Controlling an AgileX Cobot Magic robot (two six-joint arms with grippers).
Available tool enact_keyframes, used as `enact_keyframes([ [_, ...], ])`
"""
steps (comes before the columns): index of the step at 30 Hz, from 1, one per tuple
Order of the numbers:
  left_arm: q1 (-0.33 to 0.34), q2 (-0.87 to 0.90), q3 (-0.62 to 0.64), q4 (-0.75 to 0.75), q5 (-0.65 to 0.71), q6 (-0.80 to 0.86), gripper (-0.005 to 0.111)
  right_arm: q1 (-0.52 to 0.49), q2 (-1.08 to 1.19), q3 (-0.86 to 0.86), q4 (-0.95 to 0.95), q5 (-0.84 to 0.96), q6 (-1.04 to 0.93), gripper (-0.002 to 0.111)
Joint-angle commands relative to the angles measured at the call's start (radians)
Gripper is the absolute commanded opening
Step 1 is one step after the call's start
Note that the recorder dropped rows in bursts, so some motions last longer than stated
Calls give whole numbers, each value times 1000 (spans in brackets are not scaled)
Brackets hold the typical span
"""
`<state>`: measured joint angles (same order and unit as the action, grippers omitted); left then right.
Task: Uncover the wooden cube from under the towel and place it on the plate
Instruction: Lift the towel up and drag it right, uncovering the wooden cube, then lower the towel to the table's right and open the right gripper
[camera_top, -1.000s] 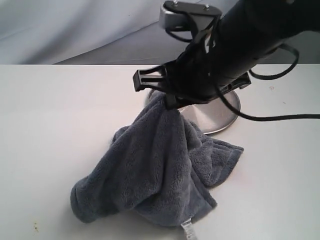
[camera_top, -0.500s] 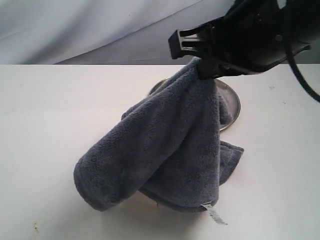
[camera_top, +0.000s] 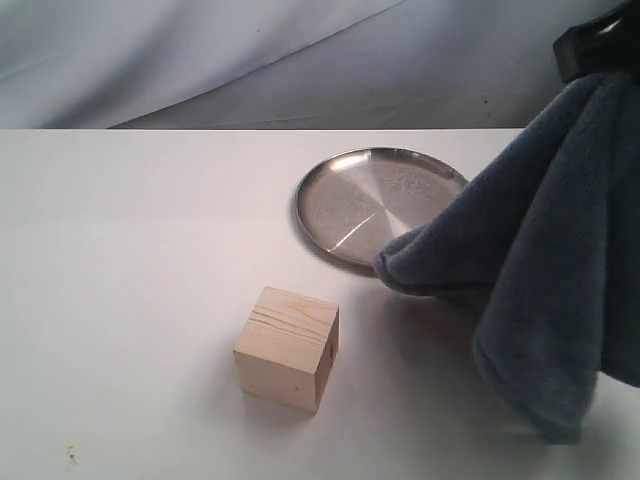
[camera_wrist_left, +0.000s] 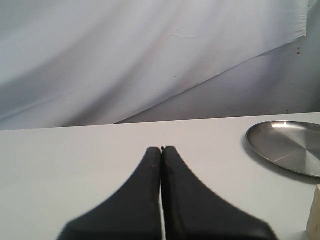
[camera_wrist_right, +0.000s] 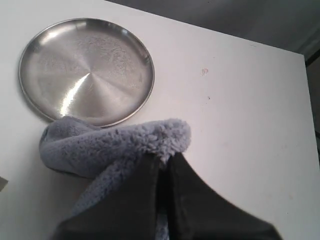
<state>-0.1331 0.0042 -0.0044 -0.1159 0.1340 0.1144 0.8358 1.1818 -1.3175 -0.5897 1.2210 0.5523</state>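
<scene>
White table (camera_top: 130, 250): pale grainy wooden cube (camera_top: 288, 347), bare; R tool (camera_wrist_right: 164, 159) tight on towel (camera_top: 550, 260), L tool (camera_wrist_left: 161, 149) closed.

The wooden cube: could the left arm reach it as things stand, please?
Probably yes. The wooden cube stands bare on the table, nothing over or against it; the towel hangs clear to one side from the right pincer. The left pincer is shut and empty, so it must open first.
</scene>
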Motion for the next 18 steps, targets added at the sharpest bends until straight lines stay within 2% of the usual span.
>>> enact_keyframes([
  [1, -5, -4, 4, -2, -3, -3, 0, 0, -10, 2, -37, 0, 9, 0],
  [8, -5, -4, 4, -2, -3, -3, 0, 0, 66, 113, -18, -1, 17, 0],
  [18, -5, -4, 4, -2, -3, -3, 0, 0, 270, 192, 30, -172, 63, 0],
])
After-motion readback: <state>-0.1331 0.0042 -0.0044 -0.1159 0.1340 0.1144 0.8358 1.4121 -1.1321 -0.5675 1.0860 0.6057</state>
